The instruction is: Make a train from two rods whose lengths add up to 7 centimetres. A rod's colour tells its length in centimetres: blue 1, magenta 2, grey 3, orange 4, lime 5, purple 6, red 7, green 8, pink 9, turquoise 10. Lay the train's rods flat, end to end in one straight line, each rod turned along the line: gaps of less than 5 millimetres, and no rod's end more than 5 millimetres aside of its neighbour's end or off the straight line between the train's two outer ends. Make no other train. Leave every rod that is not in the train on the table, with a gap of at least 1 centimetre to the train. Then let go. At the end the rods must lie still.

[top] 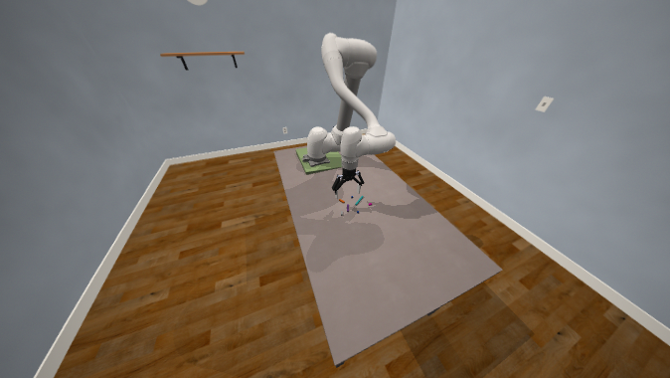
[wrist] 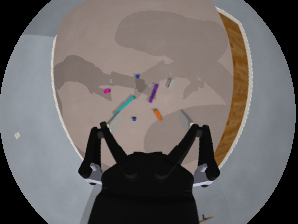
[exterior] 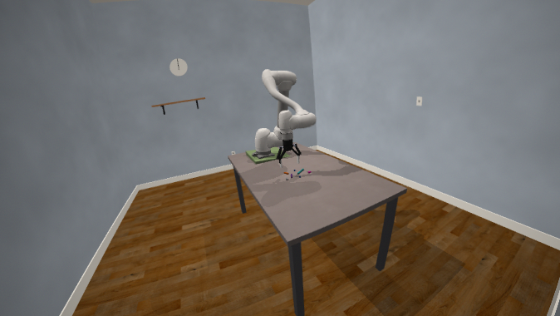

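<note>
Purple rod (top: 348, 208) (exterior: 292, 175) (wrist: 153, 93) lay between grey rod (top: 342, 214) (exterior: 287, 180) (wrist: 170, 83) and turquoise rod (top: 359, 200) (exterior: 301, 171) (wrist: 124, 105). Gripper (top: 348, 194) (exterior: 289, 163) (wrist: 149, 115) hung above, fingers spread, empty. Judged: grasp needed pads square across chosen rod's middle, neighbours untouched.

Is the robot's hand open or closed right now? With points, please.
Open: the hand (top: 348, 192) (exterior: 289, 161) (wrist: 149, 115) has its two fingers spread wide, with nothing between them, above the small coloured rods.
</note>
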Motion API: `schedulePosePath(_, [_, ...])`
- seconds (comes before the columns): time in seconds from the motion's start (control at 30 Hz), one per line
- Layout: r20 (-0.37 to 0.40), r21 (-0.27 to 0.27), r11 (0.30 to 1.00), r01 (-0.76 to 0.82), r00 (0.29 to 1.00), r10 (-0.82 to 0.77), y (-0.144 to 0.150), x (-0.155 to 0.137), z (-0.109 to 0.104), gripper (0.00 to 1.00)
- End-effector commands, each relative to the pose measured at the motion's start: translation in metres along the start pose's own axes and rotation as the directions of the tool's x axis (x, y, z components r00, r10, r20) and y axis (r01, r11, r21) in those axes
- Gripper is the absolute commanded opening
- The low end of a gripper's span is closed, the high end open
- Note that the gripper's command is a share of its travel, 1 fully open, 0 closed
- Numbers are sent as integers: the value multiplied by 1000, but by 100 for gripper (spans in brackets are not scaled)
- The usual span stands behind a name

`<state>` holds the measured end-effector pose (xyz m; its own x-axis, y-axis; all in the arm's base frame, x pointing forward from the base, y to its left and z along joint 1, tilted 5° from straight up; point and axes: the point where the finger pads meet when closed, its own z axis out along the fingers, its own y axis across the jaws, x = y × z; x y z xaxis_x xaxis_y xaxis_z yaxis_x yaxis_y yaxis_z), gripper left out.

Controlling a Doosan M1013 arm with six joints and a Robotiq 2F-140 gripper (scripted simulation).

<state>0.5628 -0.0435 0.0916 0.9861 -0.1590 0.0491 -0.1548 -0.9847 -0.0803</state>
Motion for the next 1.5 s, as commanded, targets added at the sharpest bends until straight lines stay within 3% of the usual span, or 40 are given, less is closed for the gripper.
schedulePosePath(0.0, [1, -13, 986, -166, 986, 166, 5, 6, -1, 100])
schedulePosePath(0.33, [-3, -13, 885, -465, 886, 465, 14, 18, -4, 100])
schedulePosePath(0.4, [-3, -13, 885, -465, 886, 465, 14, 18, -4, 100])
schedulePosePath(0.43, [-4, -12, 839, -544, 839, 544, 17, 21, -5, 100])
schedulePosePath(0.63, [-6, -11, 731, -682, 731, 682, 23, 28, -6, 100])
schedulePosePath(0.9, [-9, -9, 537, -844, 537, 843, 31, 37, -9, 100])
schedulePosePath(0.97, [-9, -9, 537, -844, 537, 843, 31, 37, -9, 100])
schedulePosePath(1.0, [-10, -8, 457, -890, 457, 890, 34, 40, -9, 100])
schedulePosePath(1.47, [-12, -3, 46, -999, 46, 999, 49, 55, -13, 100])
